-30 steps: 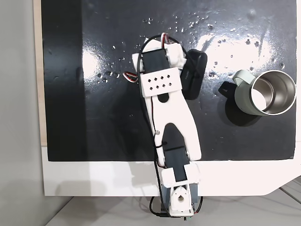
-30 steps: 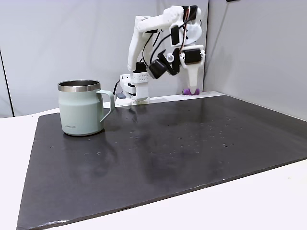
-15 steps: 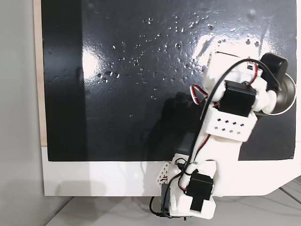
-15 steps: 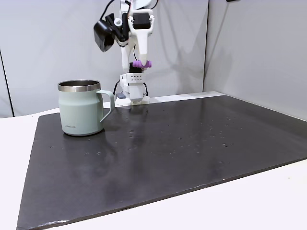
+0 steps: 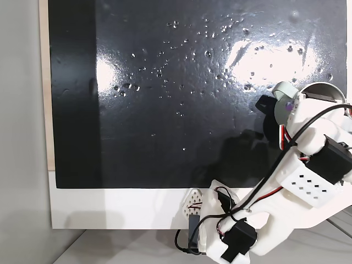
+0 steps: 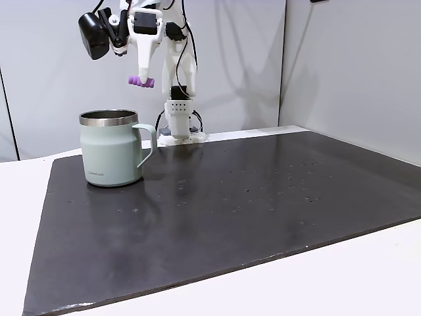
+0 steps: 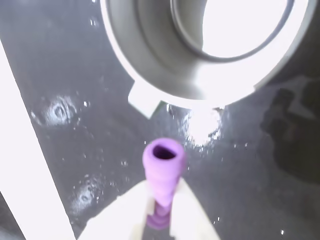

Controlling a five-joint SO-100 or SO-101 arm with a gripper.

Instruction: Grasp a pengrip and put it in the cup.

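Wrist view first: the gripper (image 7: 161, 212) is clenched on the pengrip (image 7: 163, 167), whose open end sticks out past the white fingertips toward the cup (image 7: 165, 75). In the side fixed view the gripper (image 6: 142, 78) hangs high in the air with the pengrip (image 6: 141, 81) pinched at its tip — above the cup (image 6: 110, 148) and a little to the right of its rim, over the handle side rather than the mouth.

Judged from that offset, letting go here would likely drop the pengrip onto the rim or handle, or past them onto the black mat (image 6: 263, 197); from that height the soft little tube could also bounce or roll away. The arm needs to centre it over the opening first.

As for contents, the cup's shiny steel interior looks empty in the wrist view, though glare washes out its bottom
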